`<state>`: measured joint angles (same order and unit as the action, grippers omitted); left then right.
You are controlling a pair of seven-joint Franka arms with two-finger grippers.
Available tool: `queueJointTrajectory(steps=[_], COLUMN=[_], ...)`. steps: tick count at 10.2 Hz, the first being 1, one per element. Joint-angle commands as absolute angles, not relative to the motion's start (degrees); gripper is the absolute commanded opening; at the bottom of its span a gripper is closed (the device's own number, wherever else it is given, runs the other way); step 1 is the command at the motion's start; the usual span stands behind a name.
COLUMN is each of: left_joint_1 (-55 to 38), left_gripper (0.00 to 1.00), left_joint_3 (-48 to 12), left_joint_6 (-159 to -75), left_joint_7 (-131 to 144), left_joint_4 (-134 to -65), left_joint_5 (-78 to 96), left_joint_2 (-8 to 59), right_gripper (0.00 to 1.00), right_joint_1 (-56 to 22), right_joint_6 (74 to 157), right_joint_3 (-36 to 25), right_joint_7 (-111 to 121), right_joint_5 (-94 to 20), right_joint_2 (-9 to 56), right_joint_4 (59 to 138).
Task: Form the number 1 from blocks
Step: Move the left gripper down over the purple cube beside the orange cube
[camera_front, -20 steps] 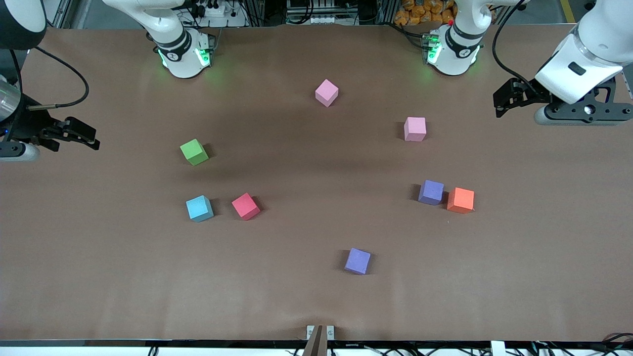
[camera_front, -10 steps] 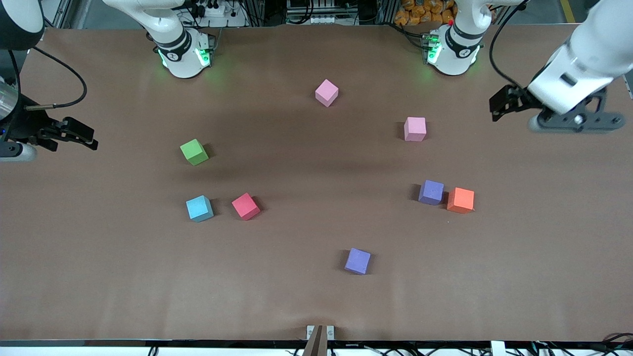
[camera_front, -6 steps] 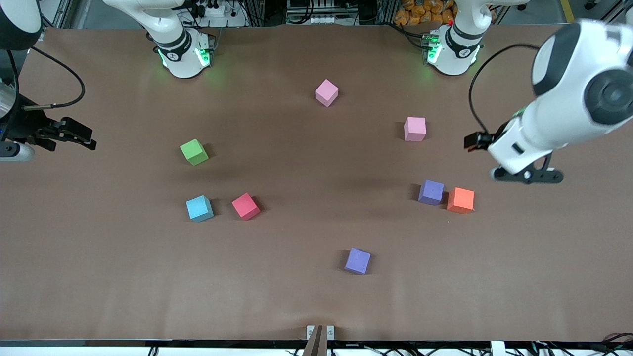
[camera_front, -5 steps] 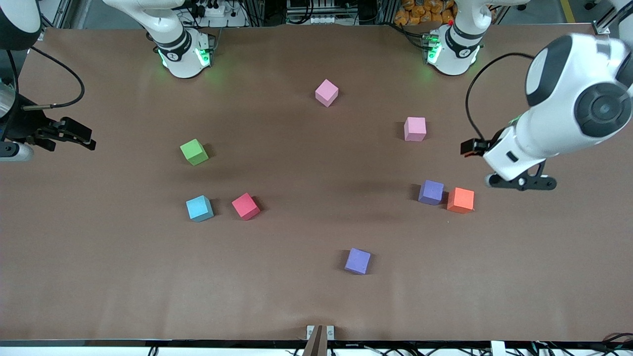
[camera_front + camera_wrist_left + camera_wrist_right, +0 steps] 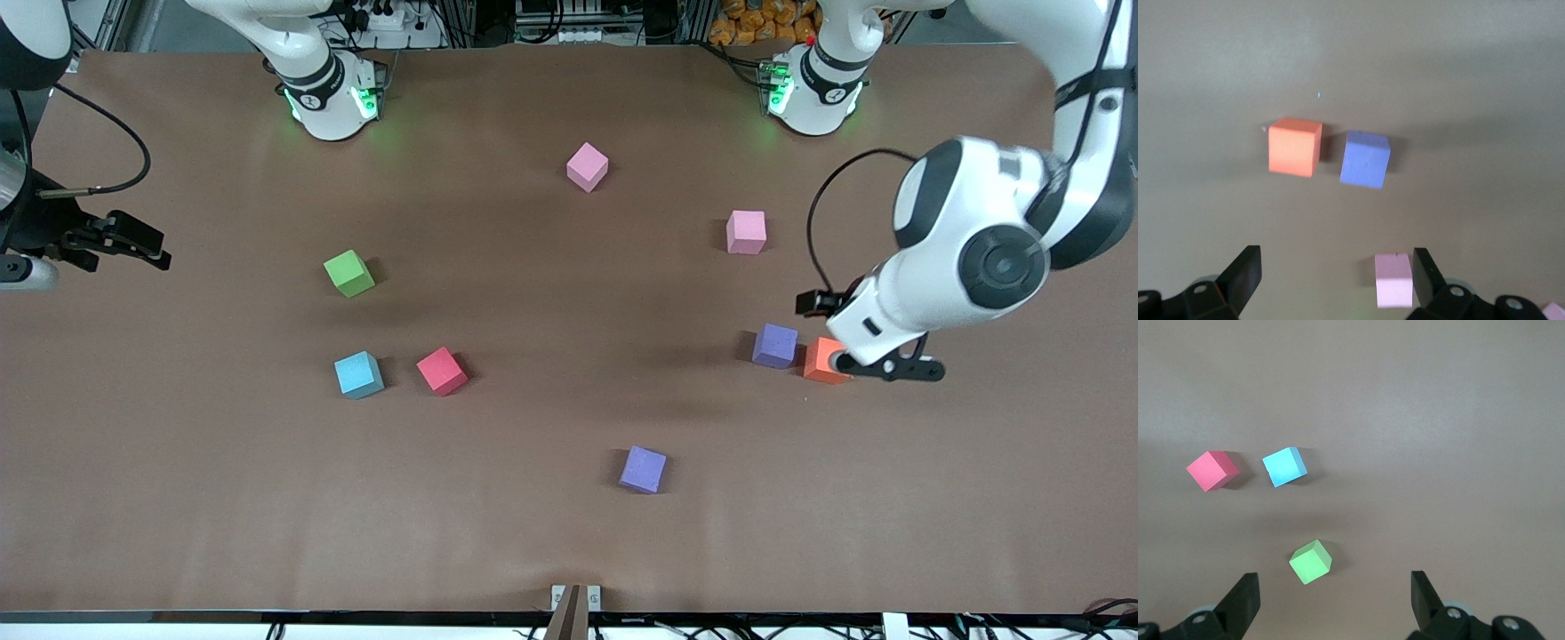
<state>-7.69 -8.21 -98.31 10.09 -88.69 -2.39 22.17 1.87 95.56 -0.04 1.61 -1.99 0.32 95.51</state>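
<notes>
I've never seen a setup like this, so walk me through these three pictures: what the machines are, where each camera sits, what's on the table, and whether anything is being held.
Two white robot arms stand at a brown table, each ending in a two-finger pincer. The wide picture looks down from across the table; the other two come from cameras on each arm's wrist.

Eight small cubes lie scattered: two pink blocks, two purple blocks, an orange block, a green block, a light blue block and a red block.

The left pincer hangs open over the table beside the orange block, next to a purple one. The right pincer, also open, waits at its end of the table. Nothing is held.
</notes>
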Motion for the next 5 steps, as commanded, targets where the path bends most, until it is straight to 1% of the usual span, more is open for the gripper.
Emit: queueJointTrajectory(steps=[1, 5], left_joint_1=[-7.82, -7.82], left_gripper=[1.00, 1.00], left_joint_3=[-8.17, -8.26], left_joint_6=[-103.07, -108.00], left_joint_7=[9.93, 9.41], left_joint_4=[-87.80, -87.80], left_joint_5=[-3.25, -6.50], left_joint_2=[25.30, 30.92], right_gripper=[1.00, 1.00], right_joint_1=[3.43, 3.60], right_joint_6=[95.27, 95.10], right_joint_3=[1.58, 1.67], right_joint_7=[2.46, 2.37], right_joint_5=[-0.36, -0.18], right_joint_2=[-0.26, -0.44], right_joint_4=[95.45, 94.66])
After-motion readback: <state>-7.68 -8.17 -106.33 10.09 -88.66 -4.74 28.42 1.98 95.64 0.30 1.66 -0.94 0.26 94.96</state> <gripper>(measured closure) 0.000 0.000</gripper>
